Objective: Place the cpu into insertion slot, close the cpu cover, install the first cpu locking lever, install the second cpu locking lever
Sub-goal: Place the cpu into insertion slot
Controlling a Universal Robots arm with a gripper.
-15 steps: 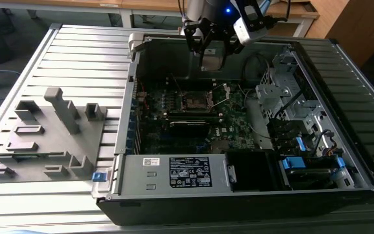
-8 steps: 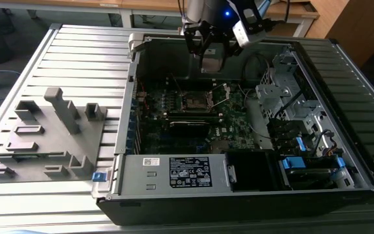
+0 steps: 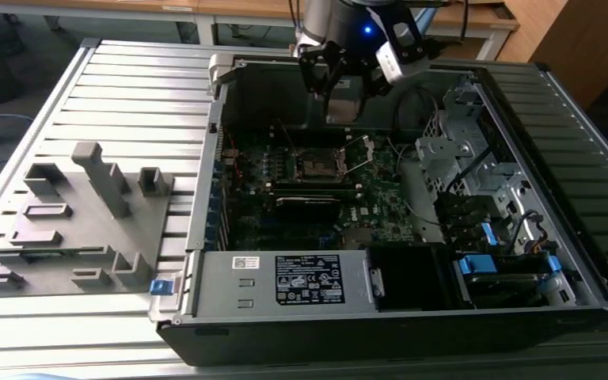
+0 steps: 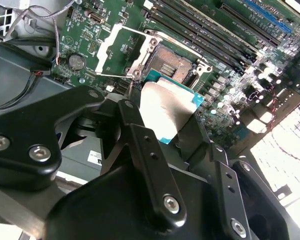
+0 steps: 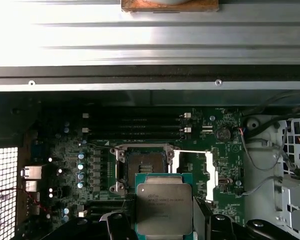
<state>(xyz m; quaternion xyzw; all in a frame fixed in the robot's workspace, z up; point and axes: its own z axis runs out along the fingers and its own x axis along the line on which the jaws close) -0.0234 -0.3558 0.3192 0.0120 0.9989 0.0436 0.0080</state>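
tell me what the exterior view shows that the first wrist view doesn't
From the exterior view: the grey fixture plate beside the computer case, the labelled power supply box, and the gripper above the open case.
From the first wrist view: the cpu seen top-on, clamped between the fingers, and the coin battery.
In both: the empty insertion slot and the cpu cover swung open beside it.
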